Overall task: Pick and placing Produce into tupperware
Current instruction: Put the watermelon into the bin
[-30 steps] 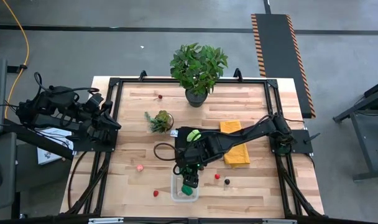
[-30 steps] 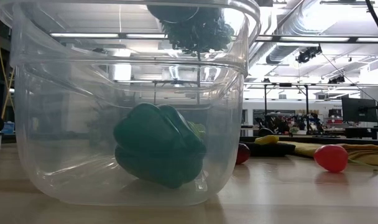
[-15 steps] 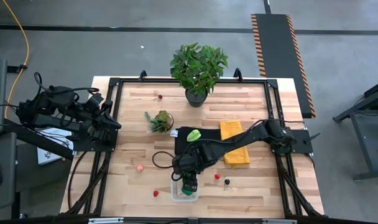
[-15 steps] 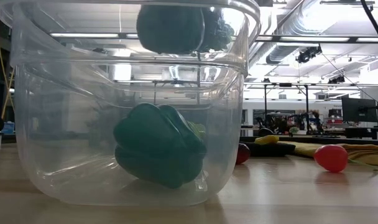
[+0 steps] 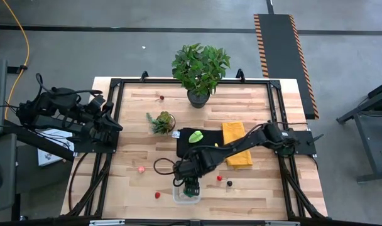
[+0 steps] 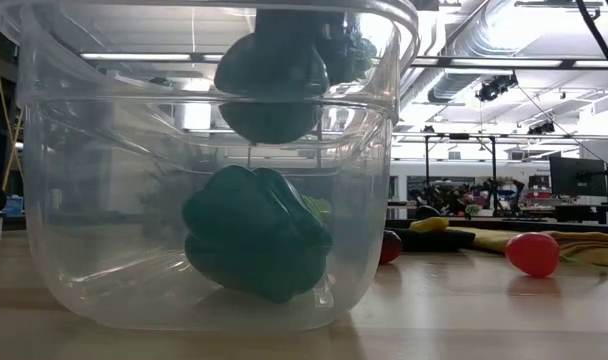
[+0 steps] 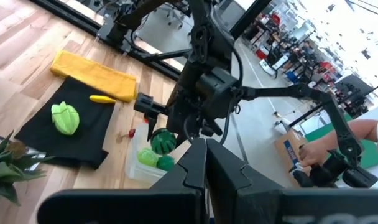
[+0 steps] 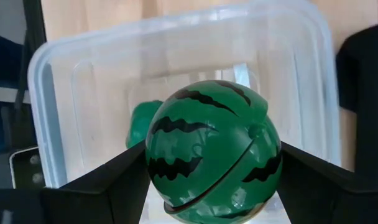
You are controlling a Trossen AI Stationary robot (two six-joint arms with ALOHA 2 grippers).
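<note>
The clear tupperware stands near the table's near edge, with a green toy pepper lying on its floor. My right gripper hangs over it from above, shut on a striped green toy watermelon. The watermelon sits just inside the rim, above the pepper and clear of it. More produce lies loose on the table: a lime-green piece on a black cloth, a pink one, and red ones. My left gripper is shut and waits at the table's left edge. My right gripper pinches the toy watermelon between its two fingers, one on each opposite side. The fingers come from above, pointing down. The melon is lifted clear, hanging inside the tupperware's open top without touching the pepper below.
A folded yellow cloth and a black cloth lie beyond the tupperware. A large potted plant and a small succulent stand toward the far side. A dark piece lies right of the container. Black frame rails run along the table's edges.
My right gripper has come down over the tupperware, still shut on the watermelon. In the low view the melon has sunk from above the rim into the container's upper part. The pepper has stayed put.
</note>
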